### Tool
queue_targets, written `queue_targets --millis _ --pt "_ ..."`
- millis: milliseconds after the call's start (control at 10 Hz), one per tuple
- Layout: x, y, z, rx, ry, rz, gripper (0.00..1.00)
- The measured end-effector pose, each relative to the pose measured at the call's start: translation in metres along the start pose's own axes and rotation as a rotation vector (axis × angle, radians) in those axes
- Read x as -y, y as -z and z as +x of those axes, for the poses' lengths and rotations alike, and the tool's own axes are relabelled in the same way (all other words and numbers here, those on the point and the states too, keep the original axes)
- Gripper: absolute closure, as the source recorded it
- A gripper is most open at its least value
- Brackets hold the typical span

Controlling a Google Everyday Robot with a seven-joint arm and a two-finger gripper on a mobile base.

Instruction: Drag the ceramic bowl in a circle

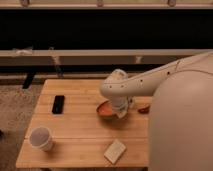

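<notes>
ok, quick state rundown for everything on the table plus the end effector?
ceramic bowl: held above the table, partly hidden under the end effector
end effector: down at the bowl's right side
white cup: upright, front left corner
black phone: lying flat, left side
pale flat block: lying flat near the front edge
wooden table: carrying the cup, phone and block

Wooden table [75, 125], orange ceramic bowl [106, 109] under the hand [121, 111], black phone [58, 104], white cup [41, 138], pale block [115, 151]
</notes>
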Motion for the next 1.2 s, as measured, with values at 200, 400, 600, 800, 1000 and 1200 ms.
queue_targets --millis 200,400,600,800,1000,1200 --pt "0.025 -0.005 -0.004 0.002 0.034 0.005 1.00" --pt "0.062 -0.007 -0.022 0.007 0.077 0.014 1.00" --pt "0.100 -0.006 -0.051 0.019 0.137 0.028 1.00" --pt "0.135 -0.002 -0.090 0.037 0.229 0.043 0.96" --pt "0.159 0.002 -0.126 0.041 0.310 0.044 0.80" --pt "0.178 0.005 -0.146 0.043 0.324 0.037 0.59"
